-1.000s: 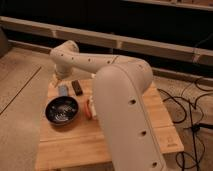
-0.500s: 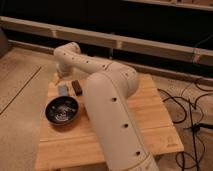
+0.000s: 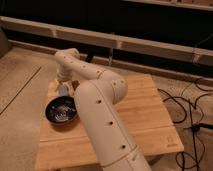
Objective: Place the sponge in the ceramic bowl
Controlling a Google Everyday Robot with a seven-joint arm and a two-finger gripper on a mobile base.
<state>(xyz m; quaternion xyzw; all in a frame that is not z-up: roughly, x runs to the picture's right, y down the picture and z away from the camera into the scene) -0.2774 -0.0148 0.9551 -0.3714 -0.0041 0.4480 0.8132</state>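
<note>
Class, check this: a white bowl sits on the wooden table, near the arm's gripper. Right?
No: the camera view shows the ceramic bowl is black, not white. It does sit on the wooden table, with the gripper just beyond it.

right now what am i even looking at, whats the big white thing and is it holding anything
The big white tube is a robot arm. It rises from the bottom of the picture, bends, and reaches to the far left corner of a wooden table. There is only one view, looking down over the arm onto the table; where the camera is mounted I cannot tell. At the arm's tip is its gripper, low over a small pale sponge. It is not holding the sponge. Just nearer the camera sits a round black bowl with no sponge in it. On the floor to the right lie cables.
</note>
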